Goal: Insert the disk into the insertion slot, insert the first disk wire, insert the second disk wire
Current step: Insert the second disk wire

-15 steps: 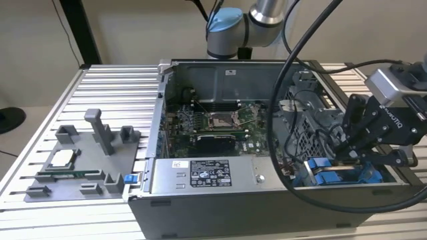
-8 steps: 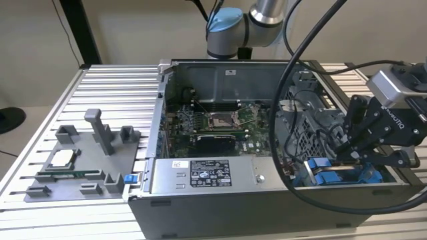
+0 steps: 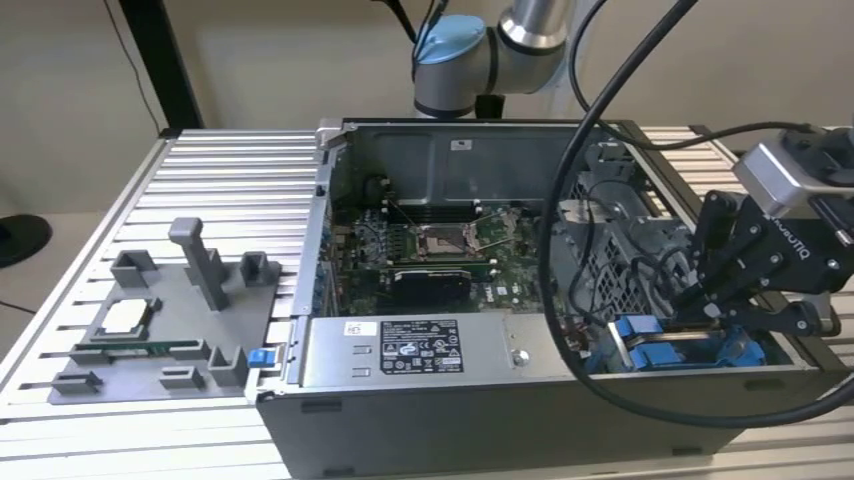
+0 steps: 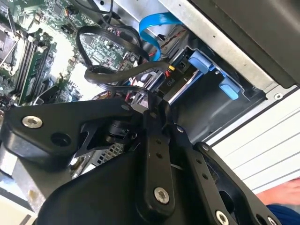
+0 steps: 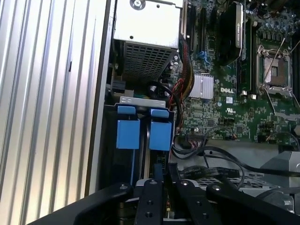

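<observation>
End effector (image 3: pixel 714 318) sits low at the insertion slot (image 3: pixel 687 350), fingers nearly together; whether it grips a cable cannot be told.

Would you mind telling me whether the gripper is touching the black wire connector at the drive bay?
Cannot tell. In the second wrist view the gripper reaches right up to the black connector, but its own linkage hides the fingertips, so neither contact nor a gap shows plainly.

Tool (image 3: pixel 694 312) tips hidden; disk (image 5: pixel 140 154) mostly hidden.
</observation>
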### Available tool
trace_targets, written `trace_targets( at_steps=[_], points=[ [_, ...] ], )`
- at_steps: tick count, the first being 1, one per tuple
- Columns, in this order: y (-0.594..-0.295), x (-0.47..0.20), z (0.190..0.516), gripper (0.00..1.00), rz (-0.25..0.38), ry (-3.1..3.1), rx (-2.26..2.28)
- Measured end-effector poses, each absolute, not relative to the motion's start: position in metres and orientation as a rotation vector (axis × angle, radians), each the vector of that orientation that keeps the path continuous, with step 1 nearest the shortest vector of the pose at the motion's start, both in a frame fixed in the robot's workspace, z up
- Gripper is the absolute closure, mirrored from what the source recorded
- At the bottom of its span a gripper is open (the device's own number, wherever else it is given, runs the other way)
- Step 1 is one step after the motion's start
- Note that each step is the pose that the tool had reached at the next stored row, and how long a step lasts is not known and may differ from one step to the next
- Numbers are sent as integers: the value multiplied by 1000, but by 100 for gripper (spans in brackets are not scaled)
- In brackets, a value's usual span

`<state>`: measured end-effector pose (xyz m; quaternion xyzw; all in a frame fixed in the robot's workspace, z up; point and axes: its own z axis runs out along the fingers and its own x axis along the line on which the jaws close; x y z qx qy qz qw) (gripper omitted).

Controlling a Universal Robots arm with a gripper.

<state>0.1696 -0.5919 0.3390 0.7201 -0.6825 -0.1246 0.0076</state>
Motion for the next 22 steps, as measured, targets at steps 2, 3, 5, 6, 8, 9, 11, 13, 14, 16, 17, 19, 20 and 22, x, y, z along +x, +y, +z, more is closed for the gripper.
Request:
trace_targets(
  at_steps=[2, 3, 5, 6, 8, 9, 11, 13, 14, 16, 17, 19, 20, 22],
  points=[
    [-592, 170, 339, 100, -388, -2144, 2245],
    [-592, 170, 339, 100, -388, -2148, 2242],
    [-592, 170, 338, 100, -387, -2154, 2238],
    [-592, 170, 338, 100, -387, -2157, 2236],
    [-592, 170, 338, 100, -386, -2161, 2233],
    [-592, 170, 337, 100, -386, -2164, 2231],
    [-592, 170, 337, 100, -386, -2169, 2227],
    [-592, 170, 336, 100, -385, -2173, 2224],
    [-592, 170, 336, 100, -385, -2176, 2223],
    [-592, 169, 335, 100, -385, -2179, 2220],
    [-592, 169, 334, 100, -385, -2181, 2218],
    [-592, 168, 331, 100, -383, -2183, 2215],
    [-591, 168, 330, 100, -383, -2184, 2214],
    [-591, 168, 331, 100, -384, -2187, 2213]
  ],
)
